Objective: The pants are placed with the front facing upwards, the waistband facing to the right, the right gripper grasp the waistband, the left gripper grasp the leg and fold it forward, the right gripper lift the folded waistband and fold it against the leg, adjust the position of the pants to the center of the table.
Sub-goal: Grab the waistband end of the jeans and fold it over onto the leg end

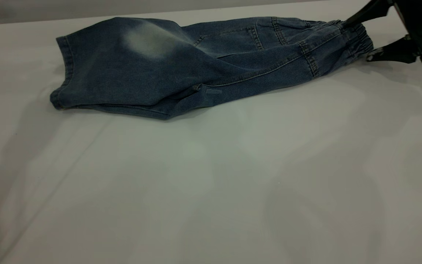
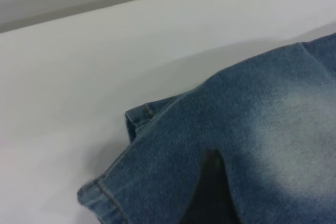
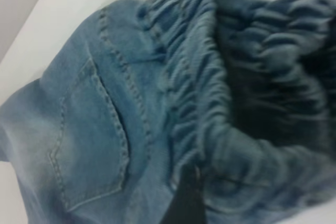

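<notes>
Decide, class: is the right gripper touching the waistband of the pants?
Touching. In the exterior view the right gripper straddles the waistband, its upper finger lying on the gathered denim; the right wrist view shows a finger against the ruched band.

We see the right claw (image 1: 357, 38) as matte black, with two flat, wedge-shaped tapering fingers (image 1: 390, 52) on a blocky black body.

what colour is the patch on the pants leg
Pale faded whitish-grey patch on blue denim, clearest in the exterior view.
</notes>
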### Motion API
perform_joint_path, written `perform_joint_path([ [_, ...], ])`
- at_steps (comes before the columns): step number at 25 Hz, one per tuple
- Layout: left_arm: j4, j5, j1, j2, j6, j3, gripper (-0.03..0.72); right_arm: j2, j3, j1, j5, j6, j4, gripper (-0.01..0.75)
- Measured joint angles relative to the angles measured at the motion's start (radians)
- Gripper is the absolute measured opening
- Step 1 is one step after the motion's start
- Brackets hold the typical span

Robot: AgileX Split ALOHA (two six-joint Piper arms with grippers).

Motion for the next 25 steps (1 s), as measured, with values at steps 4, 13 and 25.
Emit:
perform_joint_path([
  [4, 0.001, 0.0, 0.0, 0.0, 0.0, 0.0, 0.517, 0.021, -0.01, 0.012, -0.019, -0.02, 0.031, 0.587],
  [13, 0.001, -0.001, 0.0, 0.0, 0.0, 0.0, 0.517, 0.048, -0.048, 0.011, -0.003, -0.041, 0.071, 0.587],
  [25, 0.002, 0.038, -0.002, 0.0, 0.0, 0.0, 0.517, 0.048, -0.06, 0.029, 0.009, -0.05, 0.081, 0.342],
])
